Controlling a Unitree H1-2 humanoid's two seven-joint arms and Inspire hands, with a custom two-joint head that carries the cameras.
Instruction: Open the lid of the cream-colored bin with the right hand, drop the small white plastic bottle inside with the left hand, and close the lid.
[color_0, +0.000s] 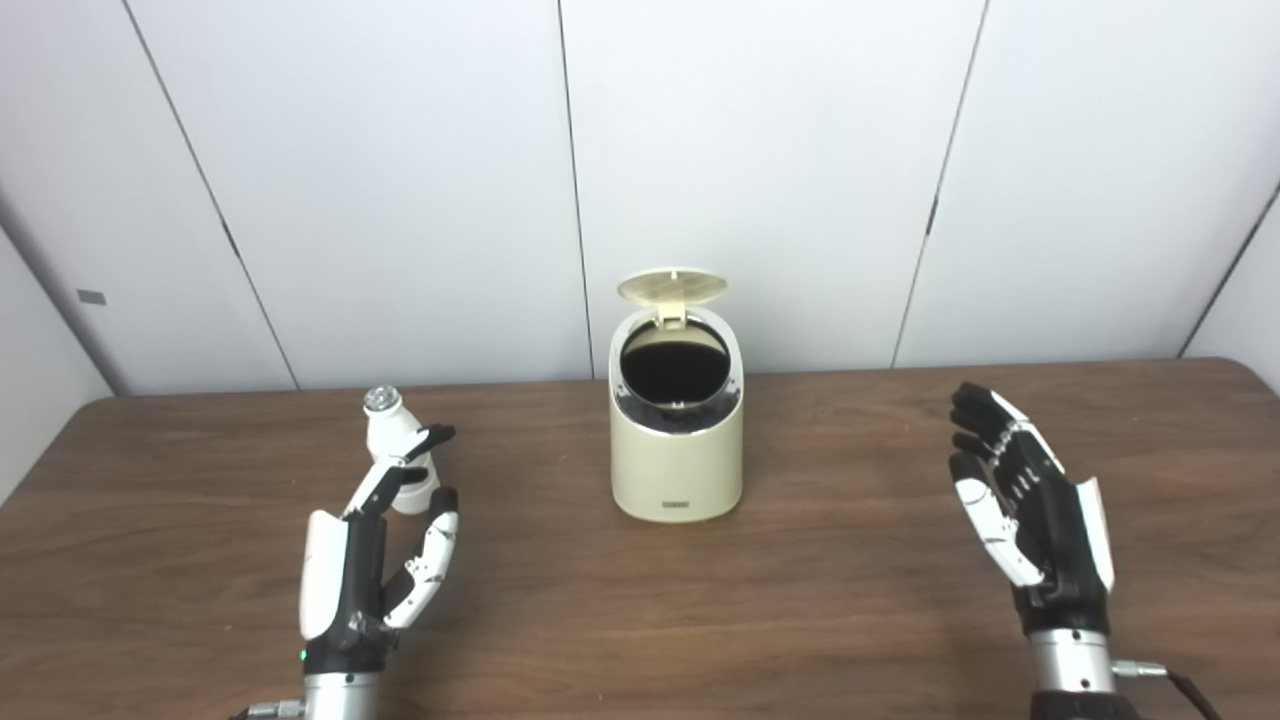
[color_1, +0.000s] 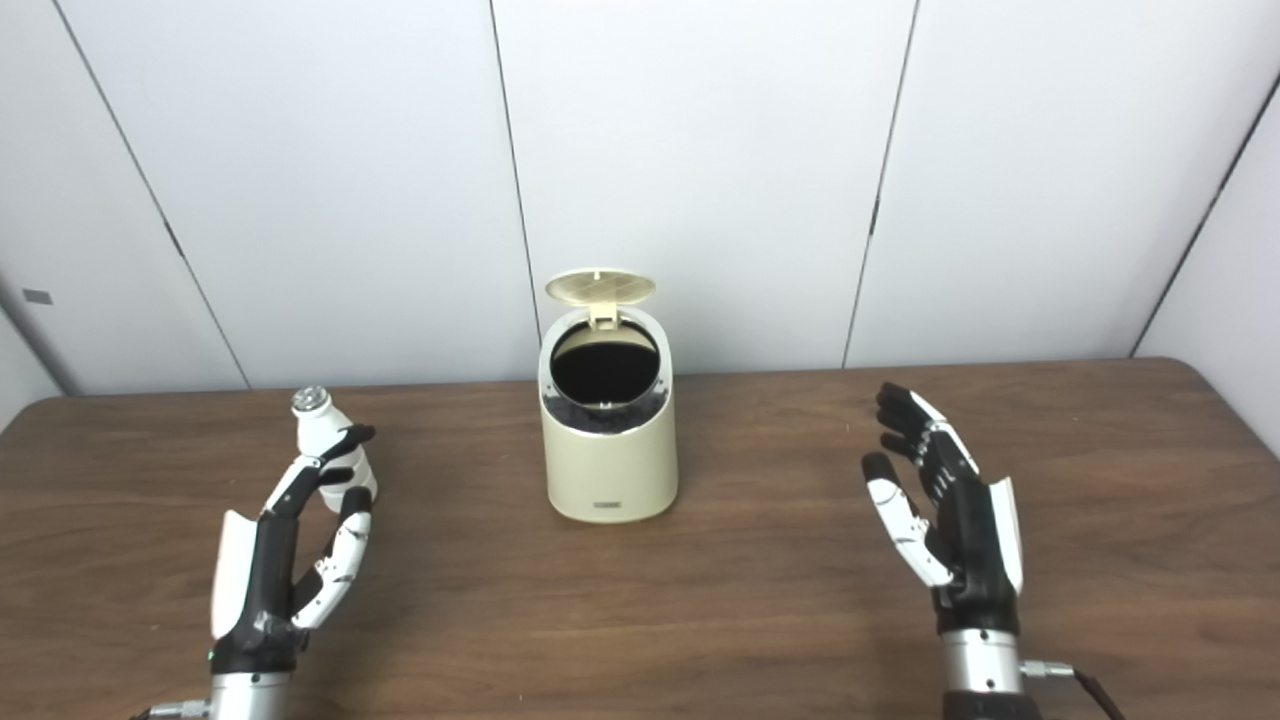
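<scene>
The cream-colored bin stands at the middle of the wooden table. Its round lid is tipped up at the back, and the dark opening shows. The small white plastic bottle with a silver cap stands upright on the table, left of the bin. My left hand is open, just in front of the bottle, and its fingertips overlap the bottle's lower part in both views. My right hand is open and empty, palm turned inward, well right of the bin. It also shows in the right eye view.
White wall panels stand right behind the table's far edge. The table's rounded back corners show at left and right. Bare wood lies between the bin and each hand.
</scene>
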